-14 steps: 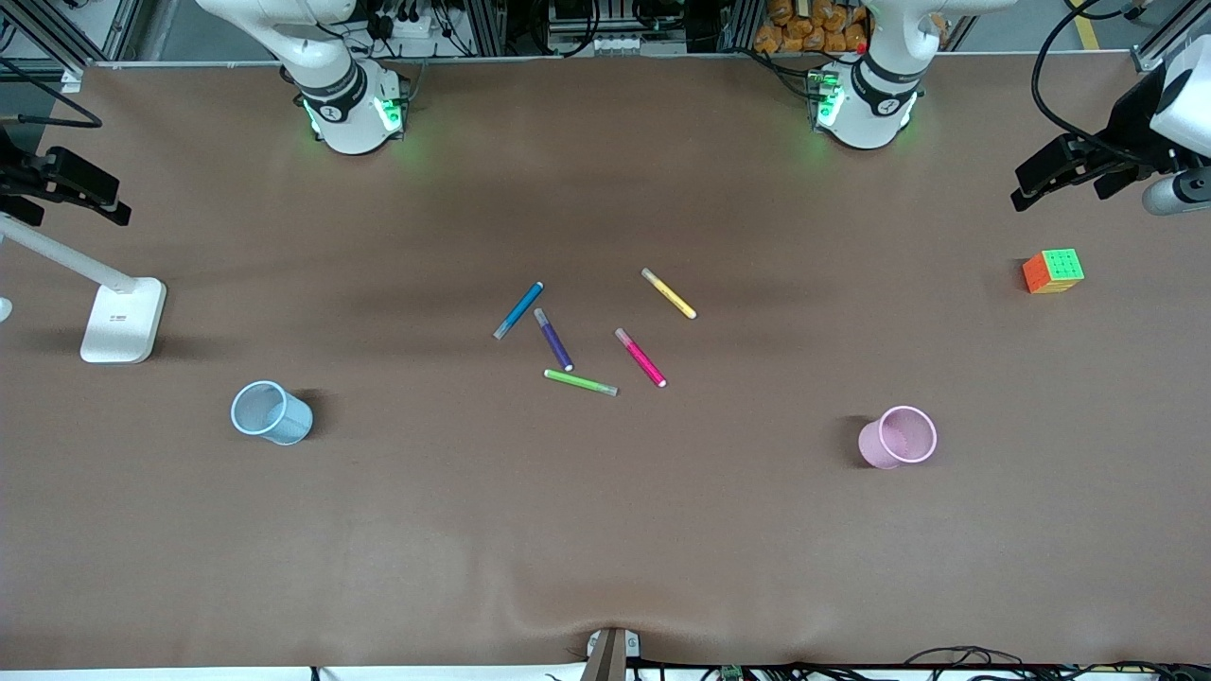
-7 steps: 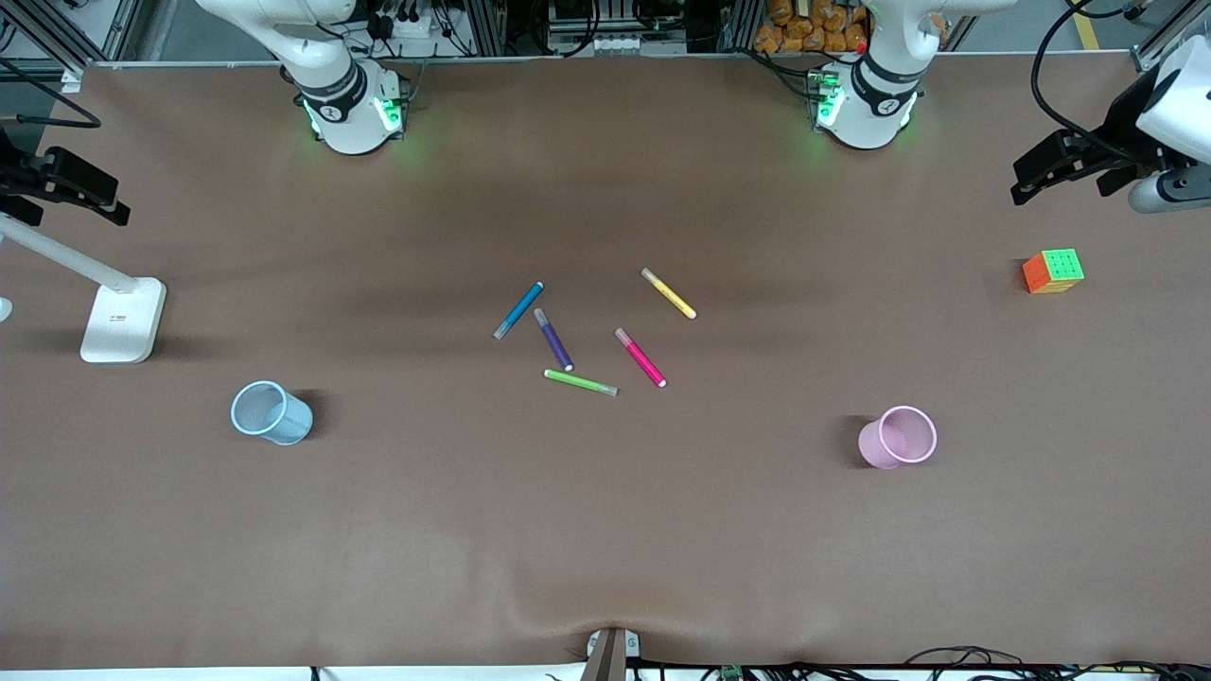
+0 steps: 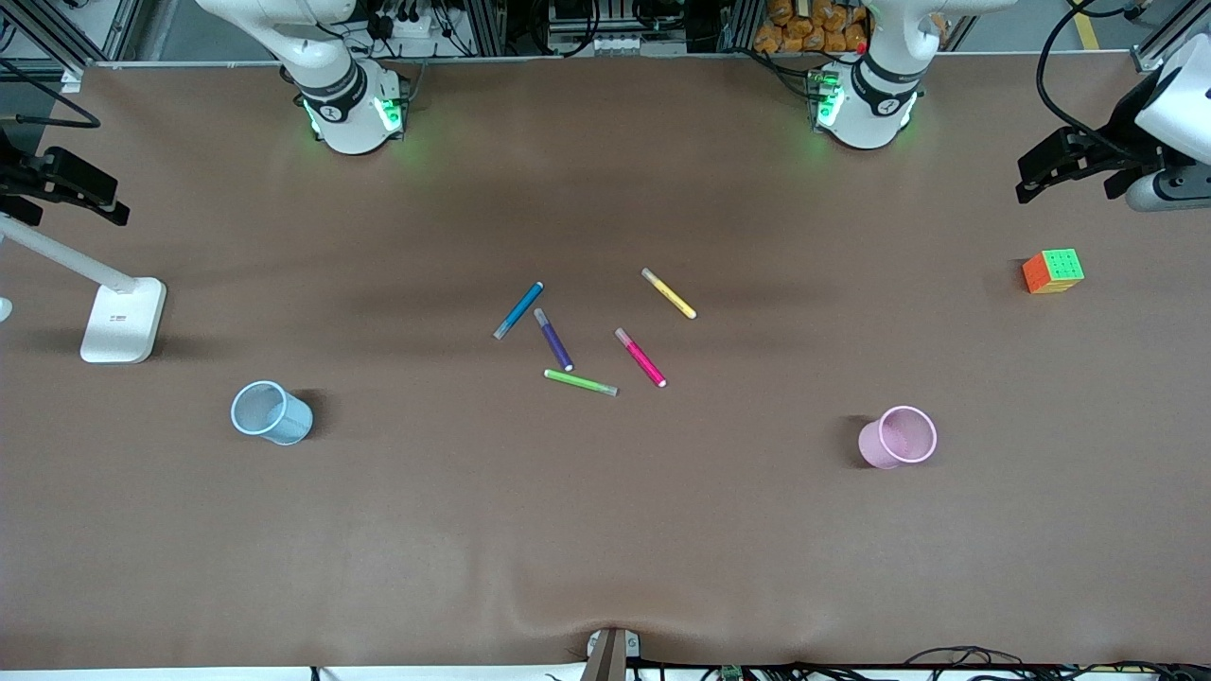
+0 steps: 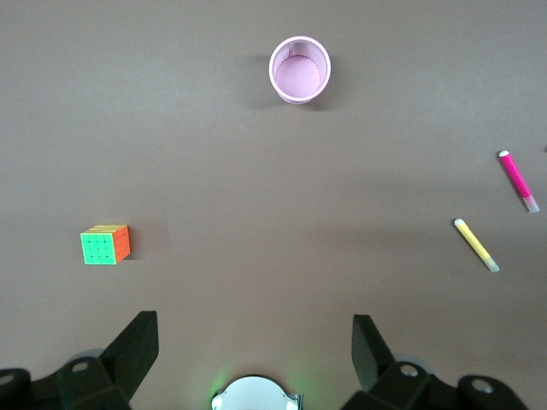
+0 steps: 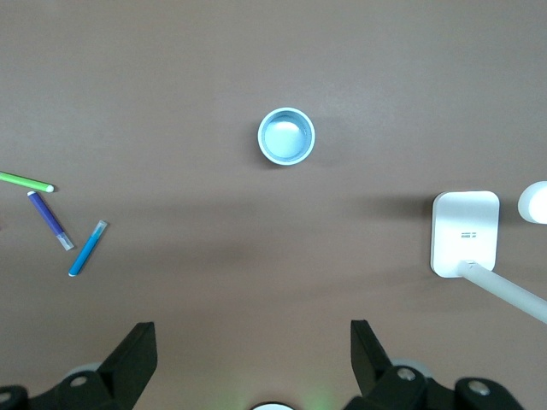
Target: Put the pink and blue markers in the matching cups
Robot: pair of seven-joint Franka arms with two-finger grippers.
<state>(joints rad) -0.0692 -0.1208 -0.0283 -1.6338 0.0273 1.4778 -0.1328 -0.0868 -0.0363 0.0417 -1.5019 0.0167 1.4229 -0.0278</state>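
Both markers, pink point(image 3: 640, 357) and blue point(image 3: 518, 309), lie mid-tabletop point(image 3: 605, 530). Left claw point(image 4: 255, 346) and right claw point(image 5: 254, 348) are held apart, apparently empty.

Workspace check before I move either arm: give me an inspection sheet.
Surface: brown table cover, slight wrinkle at its edge nearest the front camera.
Job's things: blue marker and pink marker lie loose mid-table; blue cup upright toward the right arm's end, pink cup upright toward the left arm's end. Both cups empty.
Clutter: purple pen, green pen, yellow pen among the markers; colour cube; white lamp base.
Grippers: left gripper open, high above the table; right gripper open, likewise. Both hold nothing.
Cables: nothing seen on the cover.
Surroundings: racks and wiring along the robots' side.
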